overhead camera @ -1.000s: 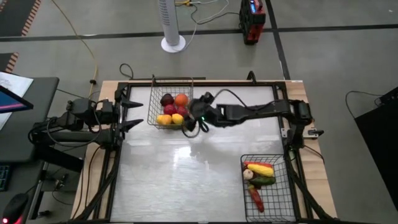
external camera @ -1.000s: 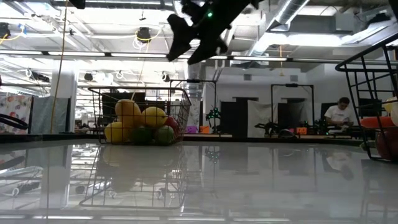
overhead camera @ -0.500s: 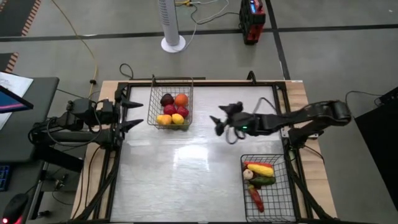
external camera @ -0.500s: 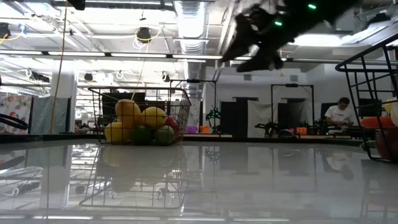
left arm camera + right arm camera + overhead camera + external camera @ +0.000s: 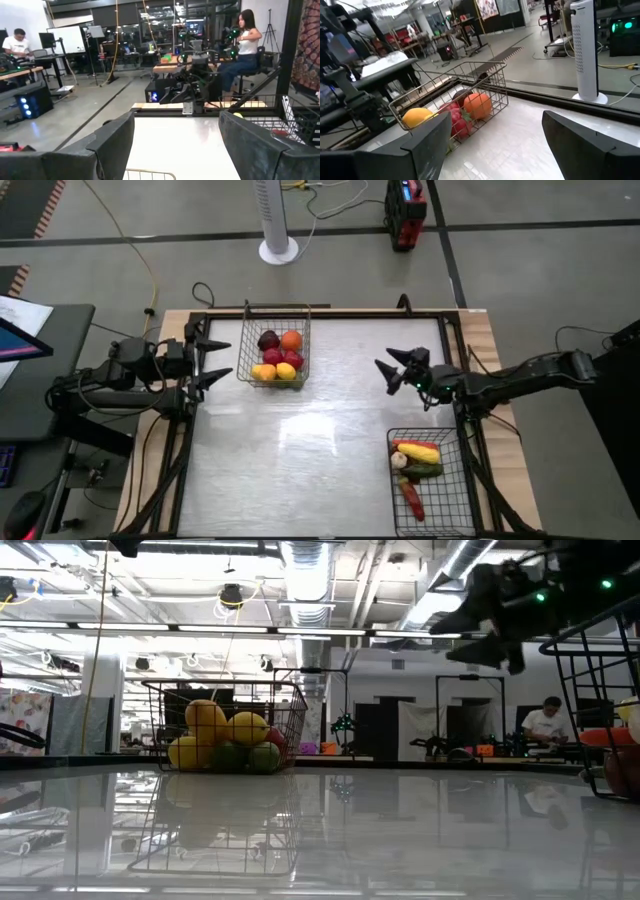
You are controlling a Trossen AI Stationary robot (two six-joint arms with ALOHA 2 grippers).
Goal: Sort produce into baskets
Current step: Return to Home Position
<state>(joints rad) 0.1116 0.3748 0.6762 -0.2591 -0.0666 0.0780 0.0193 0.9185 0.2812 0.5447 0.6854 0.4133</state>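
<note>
A silvery wire basket [image 5: 274,346] stands at the table's far left and holds round produce [image 5: 278,352]: yellow, orange, red and maroon pieces; it also shows in the right wrist view [image 5: 451,109] and the low view [image 5: 225,730]. A darker wire basket [image 5: 430,480] at the near right holds long produce [image 5: 417,465]: yellow, green and red pieces. My right gripper [image 5: 386,372] is open and empty, raised above the table's right part. My left gripper [image 5: 214,363] is open and empty at the table's left edge, beside the silvery basket.
A black frame [image 5: 330,312] runs around the white table. A white tower fan [image 5: 278,220] and a red and black box [image 5: 405,212] stand on the floor beyond the far edge. People sit at desks in the room behind.
My right gripper has drawn back from the silvery basket toward the table's right edge, staying above the table and empty. The produce in both baskets lies as before.
</note>
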